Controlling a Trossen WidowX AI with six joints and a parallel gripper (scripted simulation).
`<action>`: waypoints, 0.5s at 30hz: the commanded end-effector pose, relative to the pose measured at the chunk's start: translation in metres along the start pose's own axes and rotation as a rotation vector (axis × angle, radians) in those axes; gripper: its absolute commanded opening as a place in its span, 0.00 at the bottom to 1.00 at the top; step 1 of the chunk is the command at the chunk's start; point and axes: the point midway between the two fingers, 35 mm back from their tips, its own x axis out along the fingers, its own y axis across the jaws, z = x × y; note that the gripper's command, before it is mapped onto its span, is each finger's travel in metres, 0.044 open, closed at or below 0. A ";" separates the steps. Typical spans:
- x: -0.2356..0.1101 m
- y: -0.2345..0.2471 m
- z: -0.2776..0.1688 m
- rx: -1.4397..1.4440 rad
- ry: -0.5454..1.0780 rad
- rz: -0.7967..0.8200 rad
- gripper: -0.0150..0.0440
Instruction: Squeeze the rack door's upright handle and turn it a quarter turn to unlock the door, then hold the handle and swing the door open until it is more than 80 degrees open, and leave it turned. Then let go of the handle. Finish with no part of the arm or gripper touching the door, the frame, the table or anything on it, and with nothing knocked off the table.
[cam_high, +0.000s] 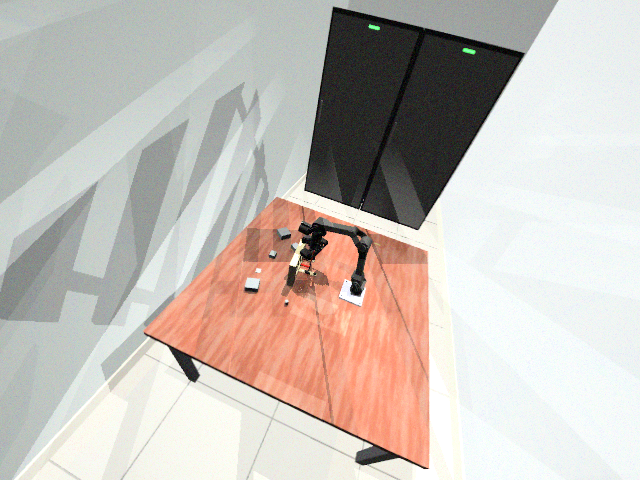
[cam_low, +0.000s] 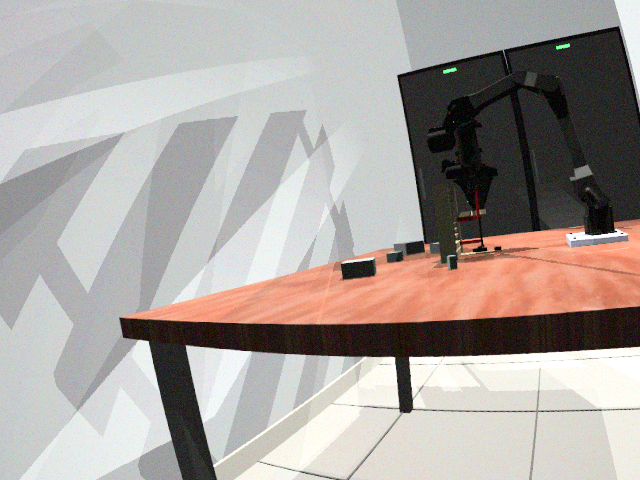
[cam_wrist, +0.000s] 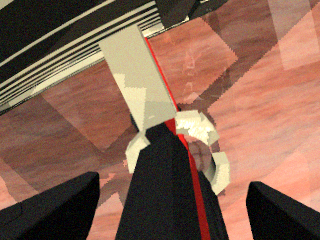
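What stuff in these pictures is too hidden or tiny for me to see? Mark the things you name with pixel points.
- Whether the gripper's fingers touch the red handle: too small in the top and exterior views.
- The near end of the red handle (cam_wrist: 201, 212): cut off by the wrist view's bottom edge.
- The white bit (cam_high: 257, 270): too small in the top view to name.
- The far table legs: hidden under the tabletop (cam_high: 361, 361) in the top view.
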 end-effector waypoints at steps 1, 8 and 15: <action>0.000 0.000 0.000 -0.217 -0.001 0.002 0.74; -0.001 0.000 0.000 -0.562 -0.003 0.001 0.74; -0.001 -0.001 0.001 -0.908 -0.005 -0.001 0.74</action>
